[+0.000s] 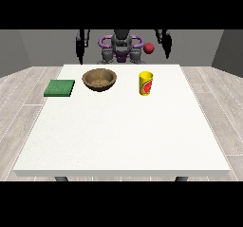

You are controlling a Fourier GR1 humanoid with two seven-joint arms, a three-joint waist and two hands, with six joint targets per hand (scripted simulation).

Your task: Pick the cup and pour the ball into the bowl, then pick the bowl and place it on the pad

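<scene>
On the white table [118,136] a yellow cup [145,83] stands upright right of centre, far side. A wooden bowl [99,80] sits to its left, apart from it. A green pad [60,88] lies at the left edge. A red ball [149,48] shows above the cup, in the air. Both hands, at the view's left [79,51] and right [166,44], hang raised beyond the table's far edge, holding nothing; whether their fingers are curled I cannot tell.

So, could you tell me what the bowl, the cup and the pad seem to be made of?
The bowl looks wooden: brown, with a mottled, grainy inside and a matte finish. The cup seems plastic or painted: flat bright yellow with a red mark on its side, though the look leaves this open. The pad is a flat green square with a dull surface, perhaps foam, rubber or cloth; I cannot tell which.
</scene>
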